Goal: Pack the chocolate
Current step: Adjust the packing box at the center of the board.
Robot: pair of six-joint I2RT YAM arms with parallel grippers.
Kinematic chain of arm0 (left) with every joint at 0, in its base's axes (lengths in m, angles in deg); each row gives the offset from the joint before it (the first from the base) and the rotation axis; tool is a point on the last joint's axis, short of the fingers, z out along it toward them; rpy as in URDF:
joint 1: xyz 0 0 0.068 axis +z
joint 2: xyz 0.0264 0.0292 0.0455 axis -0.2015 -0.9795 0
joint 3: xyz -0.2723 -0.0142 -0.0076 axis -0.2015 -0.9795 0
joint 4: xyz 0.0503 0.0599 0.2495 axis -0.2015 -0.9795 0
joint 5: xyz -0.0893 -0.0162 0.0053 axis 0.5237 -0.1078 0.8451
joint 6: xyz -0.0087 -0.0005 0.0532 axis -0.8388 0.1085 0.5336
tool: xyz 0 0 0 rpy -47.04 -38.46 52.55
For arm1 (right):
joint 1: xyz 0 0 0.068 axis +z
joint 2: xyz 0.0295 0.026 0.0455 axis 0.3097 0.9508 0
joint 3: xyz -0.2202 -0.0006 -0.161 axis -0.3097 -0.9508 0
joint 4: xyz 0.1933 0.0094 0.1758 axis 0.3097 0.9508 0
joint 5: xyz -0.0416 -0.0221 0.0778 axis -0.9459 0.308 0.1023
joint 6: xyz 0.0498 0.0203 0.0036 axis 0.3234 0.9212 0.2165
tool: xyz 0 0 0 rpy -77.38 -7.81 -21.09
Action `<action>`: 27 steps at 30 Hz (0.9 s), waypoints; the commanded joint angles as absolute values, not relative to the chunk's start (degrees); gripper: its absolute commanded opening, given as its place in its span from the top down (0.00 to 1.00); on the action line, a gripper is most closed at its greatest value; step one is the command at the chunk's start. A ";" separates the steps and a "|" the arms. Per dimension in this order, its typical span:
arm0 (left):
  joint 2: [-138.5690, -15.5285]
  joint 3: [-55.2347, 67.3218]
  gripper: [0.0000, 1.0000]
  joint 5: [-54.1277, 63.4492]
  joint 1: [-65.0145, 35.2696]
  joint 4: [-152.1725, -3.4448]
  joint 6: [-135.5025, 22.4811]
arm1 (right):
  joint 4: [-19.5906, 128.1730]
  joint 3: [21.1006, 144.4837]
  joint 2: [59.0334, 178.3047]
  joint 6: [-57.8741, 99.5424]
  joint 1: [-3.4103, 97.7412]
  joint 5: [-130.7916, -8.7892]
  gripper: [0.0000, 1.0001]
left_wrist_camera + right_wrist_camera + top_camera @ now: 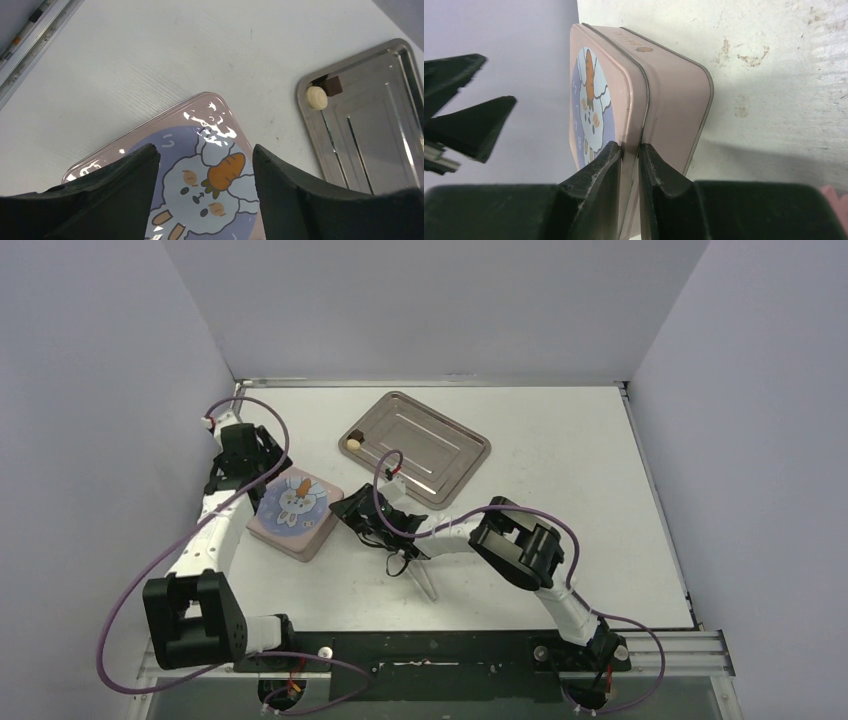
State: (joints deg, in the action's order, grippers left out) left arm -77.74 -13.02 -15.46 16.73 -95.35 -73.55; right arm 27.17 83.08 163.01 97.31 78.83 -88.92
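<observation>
1. Desk point(560, 540): white surface, carrying 1 pink tin and 1 metal tray.
2. Pink tin point(295, 515) point(210, 125) point(669, 90): rounded-square, lid seated on the base. The lid shows a white rabbit with an orange carrot on a blue disc. The tin lies flat at the left of the desk, in front of and to the left of the tray, apart from it.
3. Metal tray point(430, 450) point(370, 135): shallow and rectangular, set at an angle near the centre-rear of the desk.
4. Chocolate point(353, 441): 2 pieces show, both in the tray's left corner. 1 is a cream-white round piece point(317, 97); 1 is a dark brown cube point(334, 85). They touch each other and sit against the rim.
5. Left hand point(265, 475) point(205, 152): positioned over the tin's rear-left part. The fingers are spread wide and grip nothing; the rabbit print shows between them.
6. Right hand point(350, 512) point(630, 146): placed at the tin's right side. The fingers are drawn to a narrow gap and pinch the lid's rim at the seam between lid and base.
</observation>
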 commanded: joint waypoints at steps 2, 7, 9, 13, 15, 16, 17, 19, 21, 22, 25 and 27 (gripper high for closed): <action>-72.78 -16.17 0.35 -13.76 16.80 -95.15 -79.32 | 27.19 79.75 157.93 87.86 77.30 -89.79 0.77; -75.23 -21.02 0.36 -14.99 16.81 -94.00 -80.84 | 29.42 80.46 153.27 82.19 76.21 -90.33 0.59; -76.60 -21.49 0.37 -15.01 16.66 -94.44 -81.77 | 29.28 81.11 152.66 80.43 75.70 -89.15 0.60; -76.65 -22.48 0.37 -16.62 16.42 -94.41 -82.28 | 27.25 84.38 154.11 77.30 74.82 -84.56 0.72; -76.04 -23.50 0.37 -16.91 16.46 -93.72 -82.54 | 26.93 87.96 156.12 76.58 74.61 -81.54 0.80; -75.74 -24.20 0.37 -16.58 16.37 -93.33 -82.91 | 27.05 89.73 157.80 76.11 74.59 -79.67 0.84; -75.58 -24.71 0.37 -16.04 16.41 -92.94 -83.21 | 27.44 91.30 158.91 76.00 74.49 -78.32 0.87; -75.40 -25.60 0.37 -15.61 16.34 -92.70 -83.77 | 27.72 93.20 160.95 76.17 74.47 -76.96 0.93; -75.31 -26.07 0.37 -15.47 16.37 -92.66 -83.78 | 31.59 95.35 163.25 76.99 74.46 -76.10 0.98; -75.23 -26.24 0.37 -15.42 16.37 -92.82 -83.78 | 33.86 95.80 164.28 77.22 74.53 -76.16 1.00; -74.79 -26.80 0.37 -15.47 16.37 -93.27 -84.44 | 34.40 92.24 166.46 81.01 74.43 -75.85 1.00; -74.06 -27.07 0.37 -15.77 16.33 -93.31 -84.65 | 34.33 91.09 167.76 81.49 74.05 -74.92 1.00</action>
